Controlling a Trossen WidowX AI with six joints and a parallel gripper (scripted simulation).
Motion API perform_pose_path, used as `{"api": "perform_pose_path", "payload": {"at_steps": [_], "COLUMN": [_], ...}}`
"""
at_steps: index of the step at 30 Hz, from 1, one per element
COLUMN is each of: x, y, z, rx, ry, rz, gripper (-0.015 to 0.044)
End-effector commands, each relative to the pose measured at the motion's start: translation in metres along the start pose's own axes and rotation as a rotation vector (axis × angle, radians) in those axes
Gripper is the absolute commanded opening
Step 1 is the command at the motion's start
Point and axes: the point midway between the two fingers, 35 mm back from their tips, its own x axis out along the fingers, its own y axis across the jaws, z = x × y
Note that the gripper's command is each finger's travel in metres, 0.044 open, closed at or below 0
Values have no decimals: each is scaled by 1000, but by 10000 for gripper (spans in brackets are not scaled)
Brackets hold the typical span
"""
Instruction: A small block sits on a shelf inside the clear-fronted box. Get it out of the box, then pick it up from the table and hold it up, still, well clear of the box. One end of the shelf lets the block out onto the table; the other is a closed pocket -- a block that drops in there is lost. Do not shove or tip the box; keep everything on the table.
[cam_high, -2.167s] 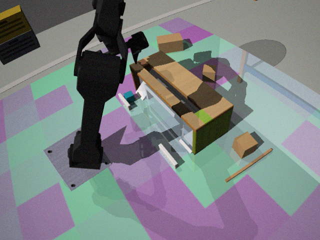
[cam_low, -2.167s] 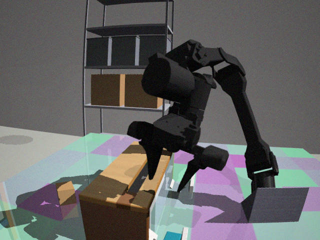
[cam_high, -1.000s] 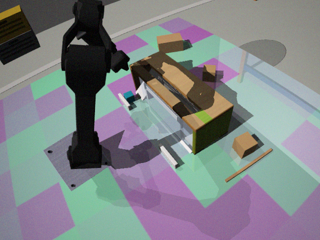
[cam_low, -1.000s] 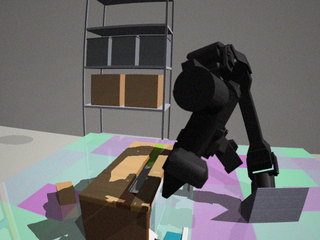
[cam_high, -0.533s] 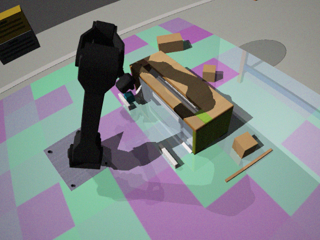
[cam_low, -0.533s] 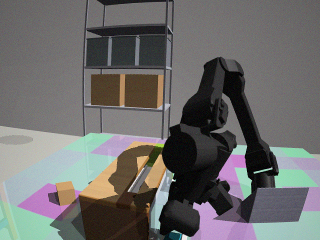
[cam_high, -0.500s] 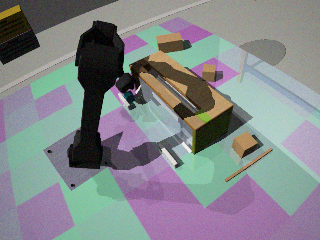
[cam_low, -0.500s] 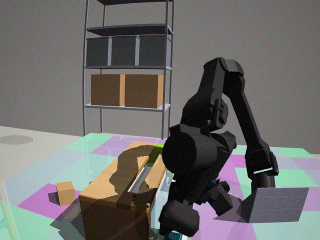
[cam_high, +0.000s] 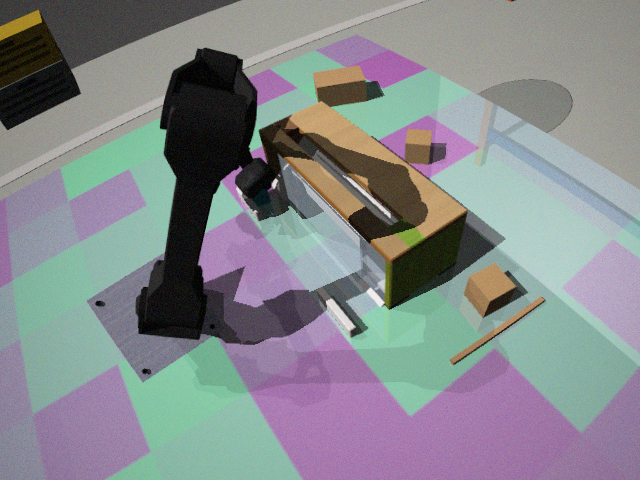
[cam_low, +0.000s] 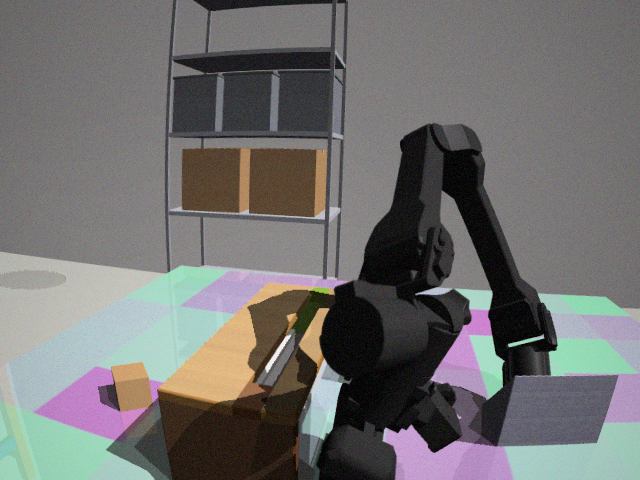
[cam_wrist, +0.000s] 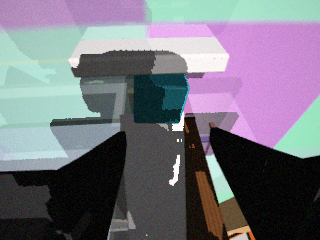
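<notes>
The small teal block (cam_wrist: 160, 98) lies on the table outside the box, just in front of a short white bar (cam_wrist: 150, 54). In the top view it shows as a dark teal patch (cam_high: 264, 198) under the wrist, beside the near-left end of the box (cam_high: 361, 191). The box is brown-topped with a clear front and stands upright. My gripper (cam_wrist: 168, 135) is open and low over the table, with its two black fingers either side of the block and a little short of it. Nothing is between the fingers. In the exterior view the arm (cam_low: 392, 330) hides part of the gripper and the block.
Three brown cubes (cam_high: 339, 85) (cam_high: 417, 145) (cam_high: 488, 288) lie around the box. A thin wooden stick (cam_high: 497, 330) and a white bar (cam_high: 341, 315) lie near its right end. A green patch marks that end's top. A shelf rack (cam_low: 258, 139) stands beyond the table.
</notes>
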Motion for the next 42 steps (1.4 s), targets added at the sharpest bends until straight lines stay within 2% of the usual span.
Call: {"api": "perform_pose_path", "payload": {"at_steps": [1,19,26,28,31,42], "x": [7,29,29,29,25,-27], "y": [2,5,5,5,2,3], "z": [4,16,16,16,13,-9], "rx": [-8,-8,-8,-8,25,-2], "ry": [-2,-2,-2,-2,-3,-3], "rz": [9,11,11,11,-2,5], "gripper": [285,285,101,88,9,0]}}
